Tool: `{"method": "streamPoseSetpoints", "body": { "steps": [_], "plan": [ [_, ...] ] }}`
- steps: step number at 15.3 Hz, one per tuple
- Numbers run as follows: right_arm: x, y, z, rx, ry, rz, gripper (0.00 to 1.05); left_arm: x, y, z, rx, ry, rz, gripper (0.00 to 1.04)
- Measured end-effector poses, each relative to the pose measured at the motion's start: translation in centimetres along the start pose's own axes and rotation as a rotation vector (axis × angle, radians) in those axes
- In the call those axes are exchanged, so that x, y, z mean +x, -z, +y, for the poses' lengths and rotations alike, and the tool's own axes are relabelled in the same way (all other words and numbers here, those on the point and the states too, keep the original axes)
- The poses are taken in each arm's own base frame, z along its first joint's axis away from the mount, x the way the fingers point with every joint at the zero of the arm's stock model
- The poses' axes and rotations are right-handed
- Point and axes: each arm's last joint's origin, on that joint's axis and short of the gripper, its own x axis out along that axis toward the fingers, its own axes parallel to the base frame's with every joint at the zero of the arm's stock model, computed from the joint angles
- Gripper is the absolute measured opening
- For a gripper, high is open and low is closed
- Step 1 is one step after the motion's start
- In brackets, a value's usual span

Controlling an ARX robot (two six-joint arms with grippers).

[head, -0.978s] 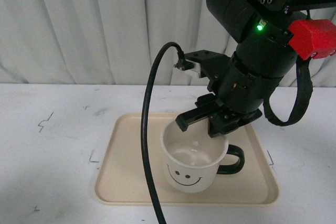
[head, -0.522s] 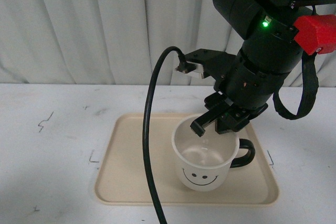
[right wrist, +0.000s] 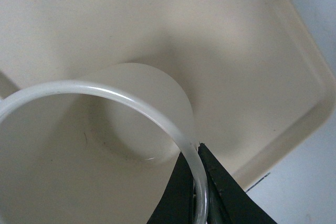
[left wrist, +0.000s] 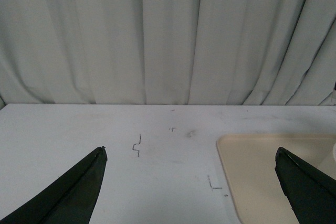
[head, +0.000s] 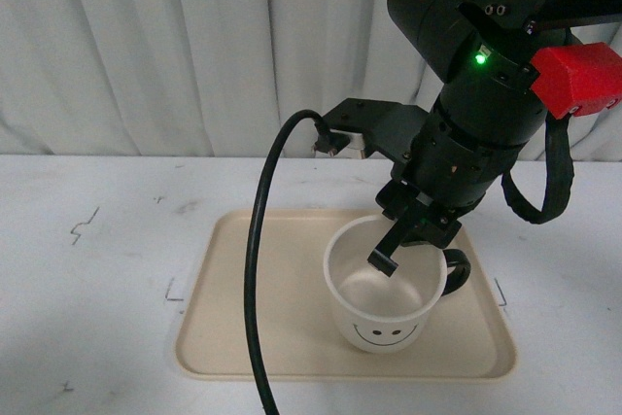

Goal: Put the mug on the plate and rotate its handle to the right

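Observation:
The white mug [head: 384,318] with a black smiley face stands on the beige plate [head: 253,308], toward its right half. Its black handle [head: 457,271] points right and a little back. My right gripper [head: 413,250] is shut on the mug's far right rim, one finger inside and one outside. In the right wrist view the rim [right wrist: 105,94] runs between the black fingertips [right wrist: 181,182], with the plate [right wrist: 252,51] below. My left gripper [left wrist: 191,156] is open and empty above the white table, left of the plate [left wrist: 262,182]; it is out of the front view.
A white table [head: 97,279] with small black marks [head: 85,224] carries the plate. A grey curtain [head: 194,46] hangs behind. A black cable [head: 255,269] loops down from my right arm in front of the plate's left half.
My right gripper has carried the mug rightward across the plate and turned it; the handle has swung from right-front toward right-back, and the smiley face has moved right in view.

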Motion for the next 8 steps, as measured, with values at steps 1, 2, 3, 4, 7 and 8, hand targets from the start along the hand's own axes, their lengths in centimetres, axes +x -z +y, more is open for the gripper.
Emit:
{"method": "streamPoseSetpoints", "body": {
  "steps": [1, 2, 3, 4, 7, 8],
  "plan": [
    [0.6, -0.1, 0.5, -0.045, -0.019, 0.007, 0.03, 0.0, 0.0, 0.0, 0.000, 0.000, 0.000, 0.98],
    [0.9, -0.1, 0.5, -0.052, -0.031, 0.003, 0.18, 0.0, 0.0, 0.0, 0.000, 0.000, 0.000, 0.98],
    [0.8, -0.2, 0.2, -0.044, -0.052, -0.012, 0.50, 0.0, 0.0, 0.0, 0.000, 0.000, 0.000, 0.98],
    [0.5, -0.4, 0.0, -0.041, -0.061, -0.029, 0.58, 0.0, 0.0, 0.0, 0.000, 0.000, 0.000, 0.98],
    [-2.4, -2.0, -1.1, -0.033, -0.135, -0.172, 0.87, 0.0, 0.0, 0.0, 0.000, 0.000, 0.000, 0.98],
    [-5.3, -2.9, -1.3, -0.050, -0.140, -0.272, 0.99, 0.0, 0.0, 0.0, 0.000, 0.000, 0.000, 0.98]
  ]
}}
